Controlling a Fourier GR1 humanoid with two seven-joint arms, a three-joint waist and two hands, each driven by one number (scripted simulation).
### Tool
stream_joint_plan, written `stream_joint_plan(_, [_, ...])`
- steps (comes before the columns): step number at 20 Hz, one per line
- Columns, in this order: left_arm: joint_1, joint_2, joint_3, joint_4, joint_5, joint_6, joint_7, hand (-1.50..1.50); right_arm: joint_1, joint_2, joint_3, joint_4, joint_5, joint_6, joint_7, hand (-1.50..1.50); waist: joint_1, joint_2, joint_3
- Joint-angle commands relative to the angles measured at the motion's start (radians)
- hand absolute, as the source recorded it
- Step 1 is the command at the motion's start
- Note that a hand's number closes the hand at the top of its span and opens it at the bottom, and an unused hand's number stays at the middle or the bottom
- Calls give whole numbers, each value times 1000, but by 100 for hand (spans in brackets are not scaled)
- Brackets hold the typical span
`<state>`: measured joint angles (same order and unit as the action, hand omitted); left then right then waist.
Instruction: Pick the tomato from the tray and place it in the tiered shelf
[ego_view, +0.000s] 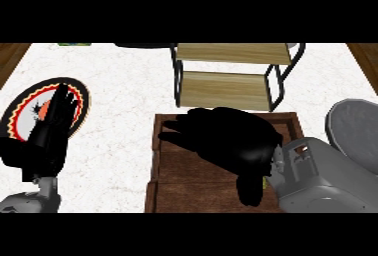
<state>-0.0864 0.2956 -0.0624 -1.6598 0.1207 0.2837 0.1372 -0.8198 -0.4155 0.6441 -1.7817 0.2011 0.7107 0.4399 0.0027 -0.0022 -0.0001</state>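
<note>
My right hand (225, 140) hovers low over the brown wooden tray (166, 180), palm down, fingers spread toward the tray's far left corner and thumb pointing back at me. It covers the tray's middle, and no tomato shows anywhere; whatever lies beneath the hand is hidden. The tiered shelf (225, 87), with two light wooden boards in a black wire frame, stands just beyond the tray's far edge. My left hand (55, 125) rests open at the left, fingers up, over a patterned plate.
A round plate (22, 107) with a red, yellow and black rim lies at the left under my left hand. At the right edge sits a grey rounded object (358, 130). The counter (118, 75) is white and speckled, with wooden edges at both far corners.
</note>
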Motion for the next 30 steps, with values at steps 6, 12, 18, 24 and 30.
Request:
stream_joint_plan(6, [3,-25,29,45,0,-31,-32,0,57,-28,56,70,293,14,-80,-150,2,3,0])
stream_joint_plan(12, [-8,-47,23,39,-34,-47,-30,0,130,8,10,153,398,-36,-231,-150,0,4,0])
stream_joint_plan(18, [8,-83,24,-5,-62,-37,-13,0,164,97,13,225,531,-31,-277,-150,3,2,0])
stream_joint_plan(24, [26,-65,76,-6,-39,-92,-24,0,235,60,-29,247,620,-84,-421,-150,0,2,0])
stream_joint_plan(30, [86,-74,70,-88,-67,-92,11,0,246,170,-28,377,702,-156,-481,-150,6,2,0])
